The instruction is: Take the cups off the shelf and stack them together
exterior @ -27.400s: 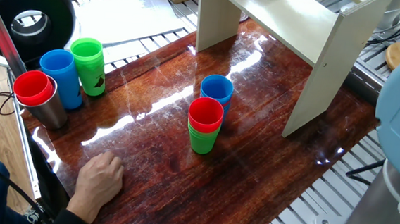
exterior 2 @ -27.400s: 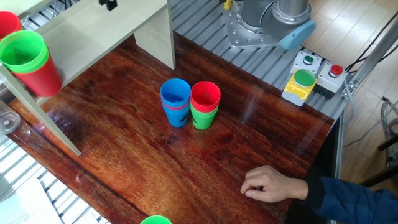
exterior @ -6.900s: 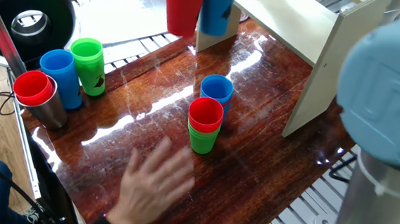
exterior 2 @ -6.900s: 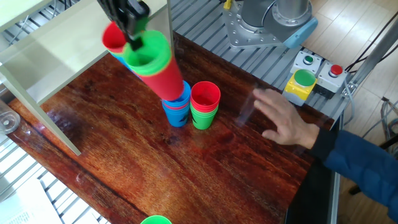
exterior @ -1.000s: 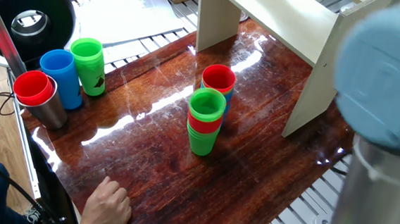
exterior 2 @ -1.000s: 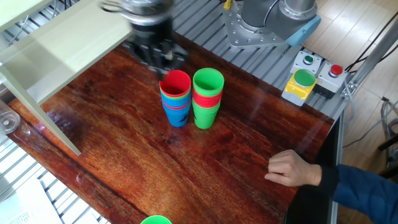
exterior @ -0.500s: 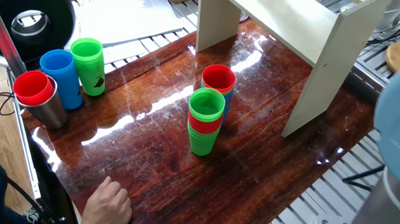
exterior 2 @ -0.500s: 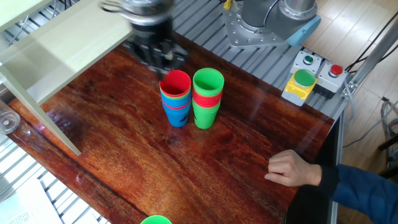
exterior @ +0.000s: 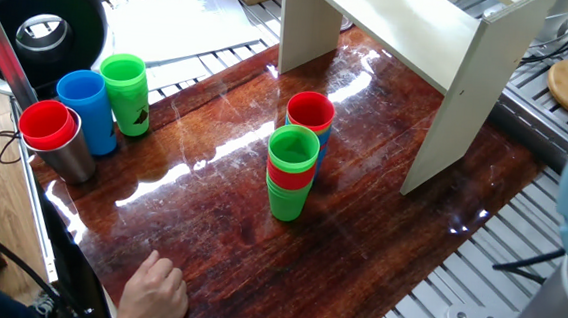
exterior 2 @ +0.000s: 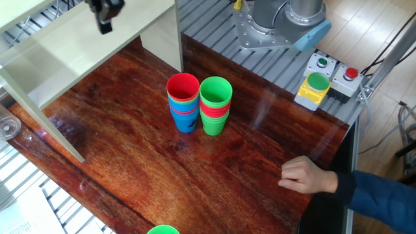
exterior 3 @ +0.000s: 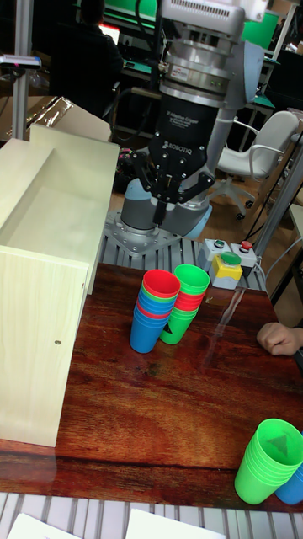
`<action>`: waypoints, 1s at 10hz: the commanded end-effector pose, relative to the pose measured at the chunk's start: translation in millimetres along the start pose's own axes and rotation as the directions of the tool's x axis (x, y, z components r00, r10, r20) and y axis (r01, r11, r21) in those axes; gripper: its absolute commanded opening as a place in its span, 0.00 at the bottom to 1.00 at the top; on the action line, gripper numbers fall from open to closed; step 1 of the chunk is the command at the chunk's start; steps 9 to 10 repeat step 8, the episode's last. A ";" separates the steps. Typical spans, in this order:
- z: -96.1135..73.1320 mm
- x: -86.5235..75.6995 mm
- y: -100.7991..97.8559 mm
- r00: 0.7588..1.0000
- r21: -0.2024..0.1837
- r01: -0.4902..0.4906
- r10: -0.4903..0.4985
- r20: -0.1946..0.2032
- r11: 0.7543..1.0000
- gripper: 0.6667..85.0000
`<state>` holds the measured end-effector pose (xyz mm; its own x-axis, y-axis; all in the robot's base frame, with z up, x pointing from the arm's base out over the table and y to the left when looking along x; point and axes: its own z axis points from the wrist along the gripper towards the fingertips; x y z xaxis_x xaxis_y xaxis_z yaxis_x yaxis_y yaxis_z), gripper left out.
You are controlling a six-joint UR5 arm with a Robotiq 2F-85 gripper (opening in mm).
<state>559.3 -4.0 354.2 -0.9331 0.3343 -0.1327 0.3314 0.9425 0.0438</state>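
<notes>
Hovering gripper empty w/ fingers together, above two cup stacks, shelf edge cropped.

We see glossy dark wood on the surface, smooth bright plastic cups, a matt cream board shelf, and a grey metal tumbler.

Glossy dark wooden table on a slatted metal frame, white office chair behind.
</notes>
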 end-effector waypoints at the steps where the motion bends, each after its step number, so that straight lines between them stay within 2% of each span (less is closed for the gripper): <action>1: -6.4 12.1 12.5 1.000 0.003 0.012 -0.012 -0.002 1.000 0.01; 5: -8.4 13.1 21.6 1.000 -0.022 0.026 -0.026 0.003 0.999 0.01; 10: -7.9 13.0 21.1 1.000 -0.024 0.032 -0.032 -0.001 0.999 0.01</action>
